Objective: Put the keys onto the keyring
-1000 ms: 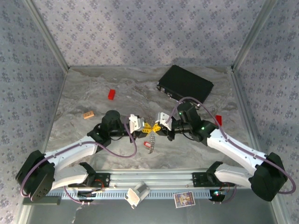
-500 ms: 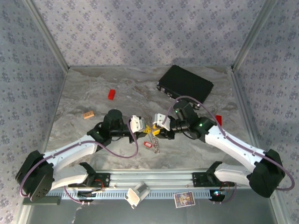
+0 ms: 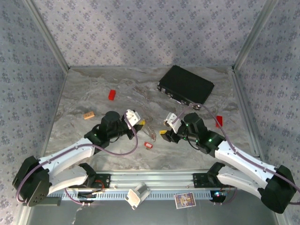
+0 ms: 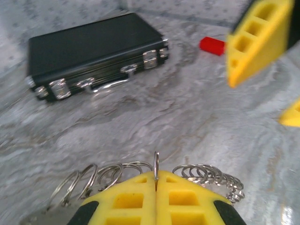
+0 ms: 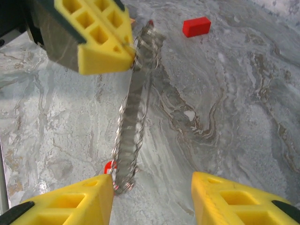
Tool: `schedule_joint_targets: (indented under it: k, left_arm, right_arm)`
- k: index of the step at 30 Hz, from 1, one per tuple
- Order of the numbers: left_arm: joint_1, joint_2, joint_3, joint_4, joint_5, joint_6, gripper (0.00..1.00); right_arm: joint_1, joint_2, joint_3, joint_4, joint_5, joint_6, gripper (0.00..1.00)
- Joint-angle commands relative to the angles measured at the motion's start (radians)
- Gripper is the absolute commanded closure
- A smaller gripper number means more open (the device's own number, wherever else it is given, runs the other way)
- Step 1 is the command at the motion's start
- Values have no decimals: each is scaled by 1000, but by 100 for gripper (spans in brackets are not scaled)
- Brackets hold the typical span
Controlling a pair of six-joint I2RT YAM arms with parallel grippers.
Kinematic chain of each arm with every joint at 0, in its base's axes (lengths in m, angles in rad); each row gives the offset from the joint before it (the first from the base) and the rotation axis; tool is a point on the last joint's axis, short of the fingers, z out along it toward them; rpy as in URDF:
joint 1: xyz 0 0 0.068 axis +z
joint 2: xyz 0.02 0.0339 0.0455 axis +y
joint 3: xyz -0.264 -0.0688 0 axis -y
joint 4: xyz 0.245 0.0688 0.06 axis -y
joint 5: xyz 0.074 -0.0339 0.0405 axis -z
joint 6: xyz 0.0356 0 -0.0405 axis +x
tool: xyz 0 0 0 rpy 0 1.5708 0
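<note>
The keyring (image 5: 133,108) is a silvery chain of small rings. My left gripper (image 4: 156,180) is shut on one ring (image 4: 156,164), and the rest of the chain droops to both sides. In the top view the left gripper (image 3: 141,123) holds the chain (image 3: 150,130) well above the table. My right gripper (image 5: 152,199) is open, with the chain's lower end by its left finger (image 5: 70,206) and nothing between the jaws. A red-headed key (image 3: 148,146) lies on the table below the chain; it is partly hidden behind the chain in the right wrist view (image 5: 108,166). The right gripper (image 3: 164,132) sits just right of the chain.
A black case (image 3: 185,85) lies at the back right. A red block (image 3: 112,94) and a tan block (image 3: 89,115) sit at the left, and another red block (image 3: 219,121) is beside the right arm. Metal frame posts and patterned walls bound the table.
My right gripper has opened, let go of the chain and drawn back to the right. The left gripper has shifted left and back with the chain still in it.
</note>
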Motion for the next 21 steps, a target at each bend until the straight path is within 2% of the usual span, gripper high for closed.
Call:
schedule_joint_targets:
  k: [1, 4, 6, 10, 13, 18, 21]
  left_arm:
    - [1, -49, -3, -2, -202, -107, 100]
    - [15, -74, 13, -68, -376, -171, 100]
    - [48, -87, 24, -122, -427, -223, 100]
    - [136, -134, 8, -162, -445, -327, 100]
    - [173, -172, -7, -176, -448, -356, 100]
    - [191, -214, -12, -204, -445, -357, 100]
    - [192, -230, -13, -215, -438, -352, 100]
  right_arm:
    - [55, 42, -34, 19, 108, 88, 53]
    - [102, 128, -17, 20, 133, 156, 53]
    - [126, 198, 13, -1, 135, 207, 53]
    - [180, 333, 70, -12, 140, 250, 53]
    - [210, 422, 104, -2, 146, 260, 51]
    - [227, 559, 190, -49, 175, 276, 50]
    - [238, 621, 259, -127, 225, 353, 51]
